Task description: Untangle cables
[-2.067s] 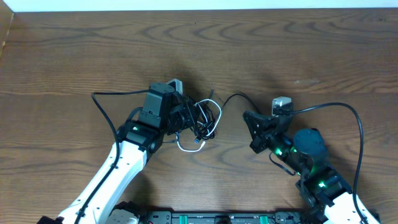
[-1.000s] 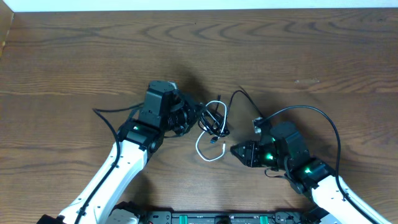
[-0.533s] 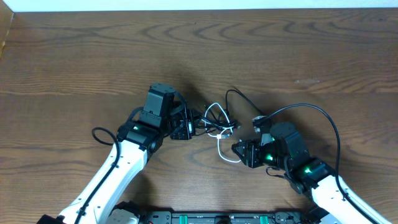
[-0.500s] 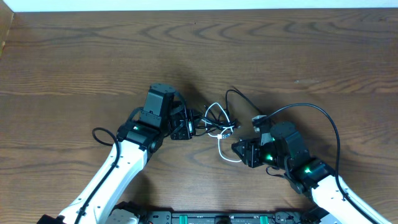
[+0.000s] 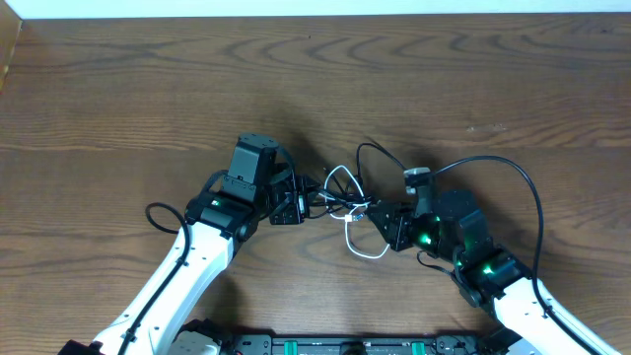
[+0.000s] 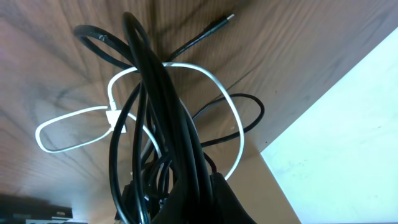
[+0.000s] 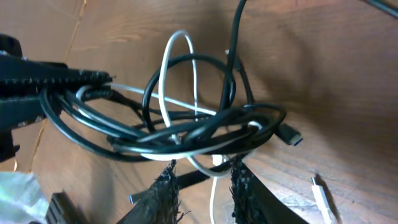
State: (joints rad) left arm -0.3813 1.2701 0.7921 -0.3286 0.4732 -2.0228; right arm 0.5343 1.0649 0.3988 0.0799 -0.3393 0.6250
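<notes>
- Two changes in the last couple of seconds. The right gripper (image 5: 381, 219) has come down and now sits right at the cables (image 5: 343, 197). The bunch, still held in the left gripper (image 5: 302, 201), is now strung out between the two arms.
- The white cord (image 5: 365, 250) has moved too: its loop has slid toward the right arm and now hangs just below the right gripper.
- My read: pulling the bunch out has loosened it a little, but the black and white strands still cross in one clump. The untangling is early, with nothing separated yet.
- Left jaws are clamped tight on the bunch. In the left wrist view the black cords (image 6: 165, 124) funnel straight down into the fingers, and the white cord loops around them.
- Right jaws stand partly apart and pinch nothing. In the right wrist view the clump hangs just past the fingertips (image 7: 165, 184), and one white strand runs down through the gap.
- Two free ends show in that view: a black plug (image 7: 290, 134) sticking out of the clump and a white plug (image 7: 320, 190) off to the side.
- Likely next move: close the right jaws on the white strand and draw it away from the left hold. The risk is cinching the black loops tighter.
</notes>
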